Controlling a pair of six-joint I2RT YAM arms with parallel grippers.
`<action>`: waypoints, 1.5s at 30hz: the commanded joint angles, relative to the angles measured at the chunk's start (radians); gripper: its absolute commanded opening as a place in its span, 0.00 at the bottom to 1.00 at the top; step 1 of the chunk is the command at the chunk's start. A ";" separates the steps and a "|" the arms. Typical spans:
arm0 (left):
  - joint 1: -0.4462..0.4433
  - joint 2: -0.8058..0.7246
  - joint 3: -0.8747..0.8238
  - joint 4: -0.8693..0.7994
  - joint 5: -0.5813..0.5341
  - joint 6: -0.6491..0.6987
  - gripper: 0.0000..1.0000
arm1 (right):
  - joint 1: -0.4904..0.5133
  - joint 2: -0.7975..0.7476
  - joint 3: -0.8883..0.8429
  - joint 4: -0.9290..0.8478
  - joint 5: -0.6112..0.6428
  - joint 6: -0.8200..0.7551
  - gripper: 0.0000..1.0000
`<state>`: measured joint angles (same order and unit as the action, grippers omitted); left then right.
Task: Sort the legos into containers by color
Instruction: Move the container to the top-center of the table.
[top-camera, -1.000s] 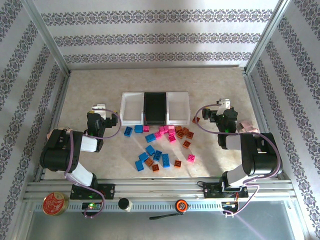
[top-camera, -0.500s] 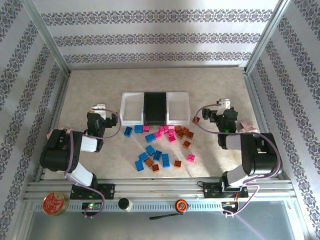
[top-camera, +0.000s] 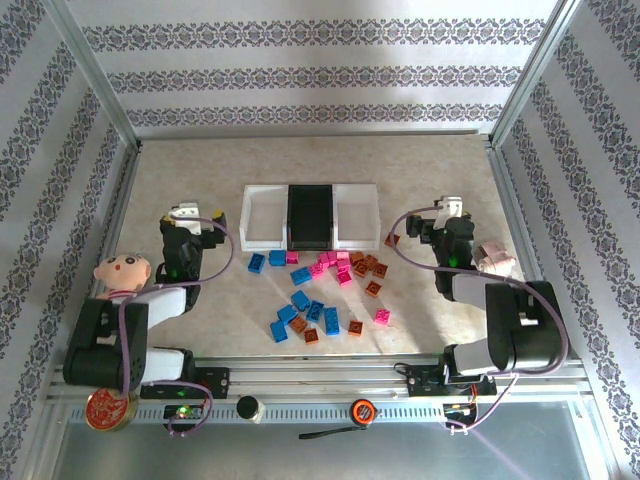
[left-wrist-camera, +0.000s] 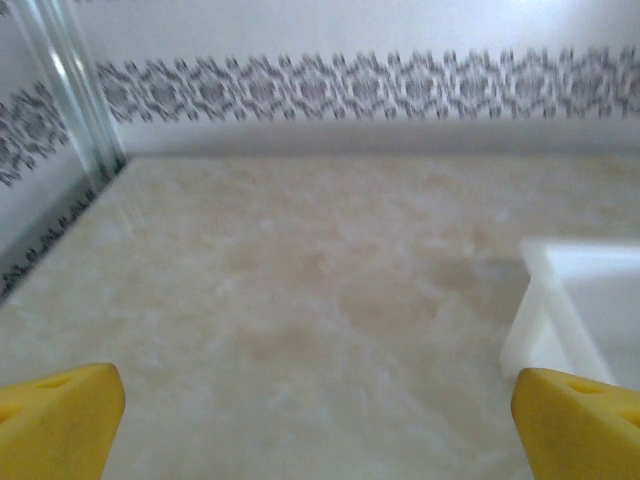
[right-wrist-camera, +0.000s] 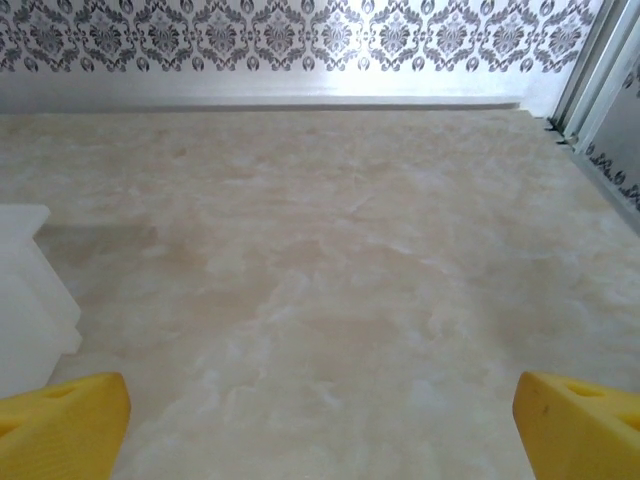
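Strewn loose on the table, just on the near side of the containers: legos, blue, pink and orange-brown all mixed (none sorted yet). Spread wider left-to-right than deep, between the two arms.

Nearest the right gripper: one orange-brown brick, just inward of it. Nearest the left gripper: a blue brick, inward and toward the bases.

Both pincers released, yellow fingers wide apart, holding nothing.

Beyond the pile, in a row: left white tray, black tray, right white tray, all apparently empty.
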<state>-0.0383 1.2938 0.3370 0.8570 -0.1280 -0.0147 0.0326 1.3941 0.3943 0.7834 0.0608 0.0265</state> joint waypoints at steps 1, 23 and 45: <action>-0.004 -0.079 0.011 -0.075 -0.062 -0.098 0.99 | 0.023 -0.070 0.045 -0.134 0.125 0.016 0.98; 0.037 -0.331 -0.021 -0.044 0.056 -0.815 0.99 | -0.016 -0.284 0.154 -0.498 0.013 0.588 0.98; -0.269 -0.200 0.303 -0.784 0.286 -0.569 0.84 | 0.338 -0.111 0.368 -0.909 0.002 0.416 0.92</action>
<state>-0.3023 1.0393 0.5900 0.2485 0.2237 -0.6491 0.3809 1.2102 0.6781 -0.0673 0.0174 0.4736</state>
